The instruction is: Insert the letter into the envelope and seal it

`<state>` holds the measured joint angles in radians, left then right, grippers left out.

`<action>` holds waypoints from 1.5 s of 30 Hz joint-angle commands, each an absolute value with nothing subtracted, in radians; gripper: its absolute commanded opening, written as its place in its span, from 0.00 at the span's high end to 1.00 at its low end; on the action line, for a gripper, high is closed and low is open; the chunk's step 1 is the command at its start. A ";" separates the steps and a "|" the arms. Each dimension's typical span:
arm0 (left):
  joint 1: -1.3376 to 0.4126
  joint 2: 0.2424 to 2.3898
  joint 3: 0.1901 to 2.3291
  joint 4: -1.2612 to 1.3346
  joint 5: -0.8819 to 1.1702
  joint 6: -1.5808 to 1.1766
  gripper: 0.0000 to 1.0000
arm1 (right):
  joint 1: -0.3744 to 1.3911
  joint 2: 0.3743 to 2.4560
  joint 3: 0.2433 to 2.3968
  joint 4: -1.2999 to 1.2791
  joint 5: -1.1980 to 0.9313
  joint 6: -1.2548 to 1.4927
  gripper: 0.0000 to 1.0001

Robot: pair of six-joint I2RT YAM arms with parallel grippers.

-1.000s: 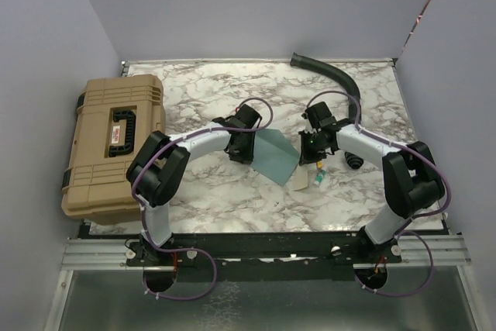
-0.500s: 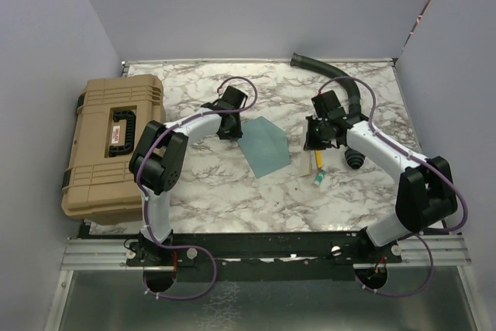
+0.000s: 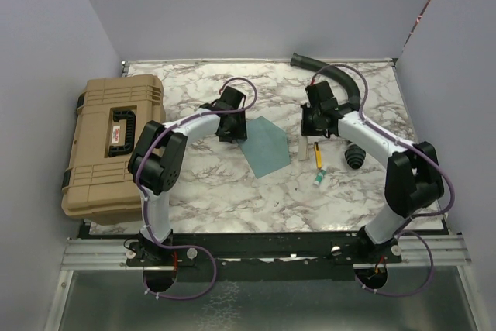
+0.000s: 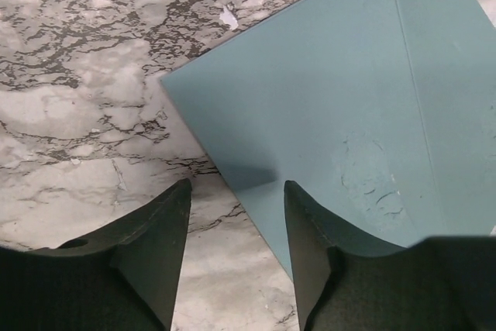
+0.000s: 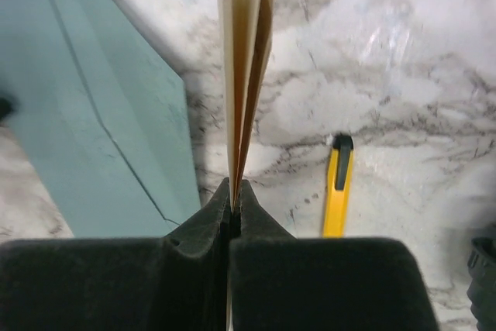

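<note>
Pinching the folded letter (image 5: pixel 244 52) edge-on, the right gripper (image 5: pixel 234 191) holds it between the flat envelope (image 5: pixel 101 129) and a yellow cutter (image 5: pixel 335 191). The left gripper (image 4: pixel 236 187) hovers at the envelope's corner, jaws apart, empty; a tan case (image 3: pixel 112 141) lies well left.

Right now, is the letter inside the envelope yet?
Not yet. Done: the letter is lifted and folded. In hand: the right gripper pinches it upright beside the envelope, which lies flat, its edge below the open left gripper. Left: sliding the letter in and sealing the envelope.
</note>
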<state>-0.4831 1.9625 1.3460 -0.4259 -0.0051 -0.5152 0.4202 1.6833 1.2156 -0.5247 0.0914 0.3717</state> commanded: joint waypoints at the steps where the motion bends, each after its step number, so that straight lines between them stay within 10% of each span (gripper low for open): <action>1: -0.467 1.932 1.345 -0.439 0.044 -0.502 0.44 | 0.428 1.578 1.199 -0.313 0.039 0.310 0.99; 26: -0.466 1.931 1.251 -0.463 0.217 -0.667 0.34 | 0.367 1.811 0.892 0.470 -0.429 0.303 1.00; 38: -0.465 1.904 1.165 -0.466 0.187 -0.725 0.43 | 0.368 1.824 0.854 0.490 -0.373 0.528 0.99; 45: -0.465 1.820 1.154 -0.532 0.104 -0.665 0.29 | 0.370 1.720 0.862 0.425 -0.363 0.613 0.99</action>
